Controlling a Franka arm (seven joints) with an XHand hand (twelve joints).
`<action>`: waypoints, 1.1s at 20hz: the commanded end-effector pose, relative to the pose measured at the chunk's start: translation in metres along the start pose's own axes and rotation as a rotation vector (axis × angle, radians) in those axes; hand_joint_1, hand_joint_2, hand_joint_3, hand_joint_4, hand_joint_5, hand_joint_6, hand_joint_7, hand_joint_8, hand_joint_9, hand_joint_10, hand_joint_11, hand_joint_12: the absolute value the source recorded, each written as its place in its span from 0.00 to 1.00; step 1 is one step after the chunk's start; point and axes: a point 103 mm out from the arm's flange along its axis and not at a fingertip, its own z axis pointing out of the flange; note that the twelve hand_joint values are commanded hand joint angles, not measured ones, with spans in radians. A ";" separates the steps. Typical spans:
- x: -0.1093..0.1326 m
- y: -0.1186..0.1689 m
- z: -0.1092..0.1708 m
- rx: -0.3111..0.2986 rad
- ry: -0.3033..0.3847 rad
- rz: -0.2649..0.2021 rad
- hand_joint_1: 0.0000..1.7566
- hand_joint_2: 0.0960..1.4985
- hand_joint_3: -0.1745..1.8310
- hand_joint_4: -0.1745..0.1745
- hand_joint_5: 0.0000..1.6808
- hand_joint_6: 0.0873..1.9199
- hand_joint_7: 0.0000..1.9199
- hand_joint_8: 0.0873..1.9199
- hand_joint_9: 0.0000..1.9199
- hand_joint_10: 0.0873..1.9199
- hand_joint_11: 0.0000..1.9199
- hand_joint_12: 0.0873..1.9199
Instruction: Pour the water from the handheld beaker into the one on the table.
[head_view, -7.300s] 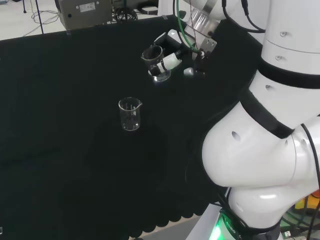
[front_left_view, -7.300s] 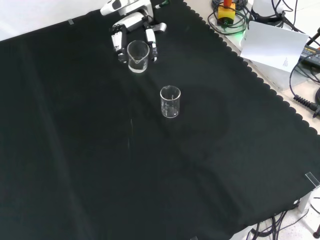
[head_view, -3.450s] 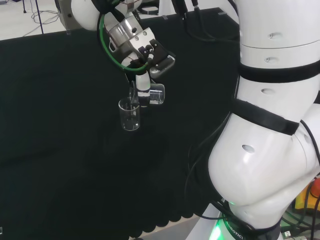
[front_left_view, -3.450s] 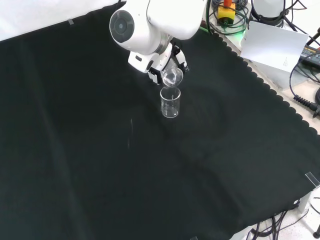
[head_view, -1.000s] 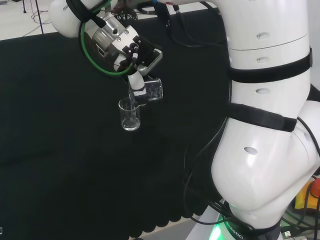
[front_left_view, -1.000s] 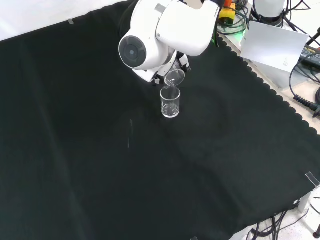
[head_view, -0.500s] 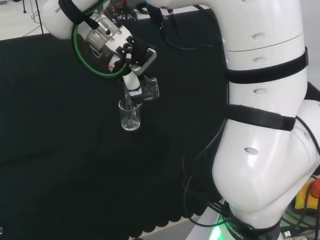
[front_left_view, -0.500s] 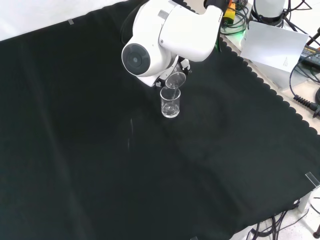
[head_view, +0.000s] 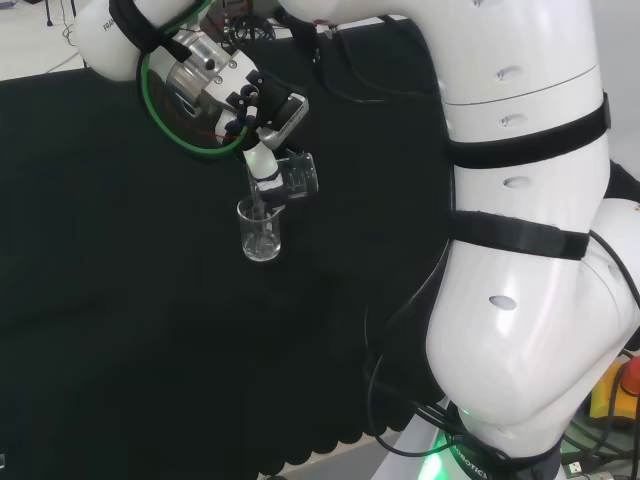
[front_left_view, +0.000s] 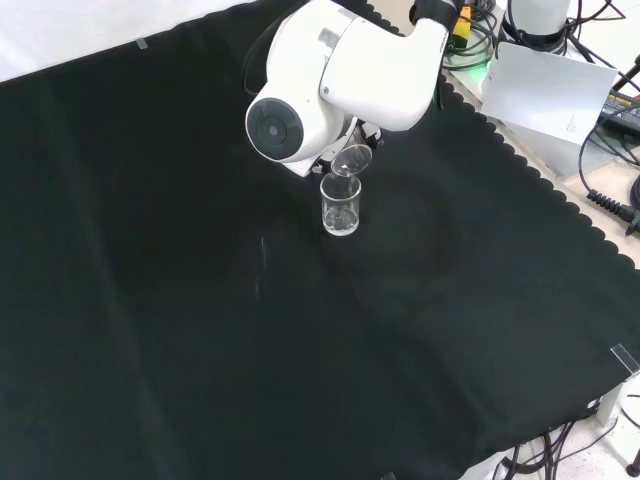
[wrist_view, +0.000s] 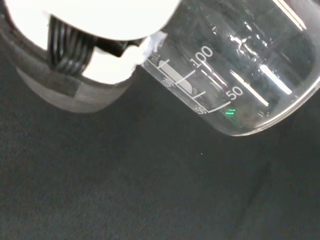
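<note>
Here the hand (head_view: 262, 158) grips the tilted beaker (head_view: 297, 177), mouth just above the standing beaker (head_view: 260, 229).

Big white arm link with round grey cap (front_left_view: 275, 128) over black cloth (front_left_view: 200, 330). Just below, tilted clear glass beaker (front_left_view: 351, 160), lip above upright clear glass beaker (front_left_view: 340, 206) on cloth.

The bench (front_left_view: 200, 330) was covered in a black cloth (front_left_view: 420, 380) with a scalloped edge along the right side in the front view. Only one clear glass beaker (front_left_view: 340, 205) stood upright on it, roughly mid-cloth (head_view: 261, 230). It might have had some water in the bottom, hard to tell through the glass.
</note>
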 end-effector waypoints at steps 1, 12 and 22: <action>-0.003 -0.001 0.002 0.002 -0.001 -0.001 0.75 0.39 0.41 0.00 0.77 0.27 0.71 0.26 0.91 0.03 0.72 0.30; 0.009 0.001 -0.004 0.011 -0.031 -0.004 0.75 0.39 0.41 0.00 0.77 0.28 0.71 0.26 0.91 0.04 0.72 0.30; 0.007 -0.002 -0.002 -0.020 -0.032 0.000 0.75 0.39 0.41 0.00 0.77 0.28 0.70 0.26 0.91 0.04 0.72 0.30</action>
